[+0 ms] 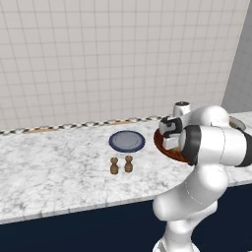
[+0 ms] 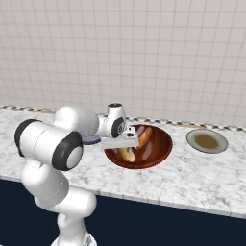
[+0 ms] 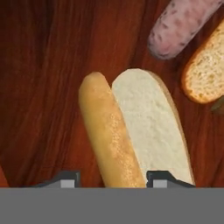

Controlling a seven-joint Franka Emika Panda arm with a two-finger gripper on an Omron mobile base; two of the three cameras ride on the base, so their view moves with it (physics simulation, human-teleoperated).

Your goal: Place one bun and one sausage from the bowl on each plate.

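The wide brown wooden bowl [image 2: 163, 154] sits on the counter with my gripper [image 3: 117, 179] lowered into it. A split golden bun [image 3: 113, 131] lies right under the hand, and the two fingertips [image 3: 70, 178] stand on either side of its near end. Whether they press it is unclear. A second bun [image 3: 203, 70] and a pinkish sausage [image 3: 179, 26] lie farther in the bowl. The blue-grey plate [image 1: 127, 141] is left of the bowl. The beige plate [image 2: 207, 141] is to the bowl's right.
Two small brown shakers [image 1: 121, 165] stand in front of the blue-grey plate. The marble counter [image 1: 54, 167] runs along a tiled wall, and its front edge drops to a dark cabinet face.
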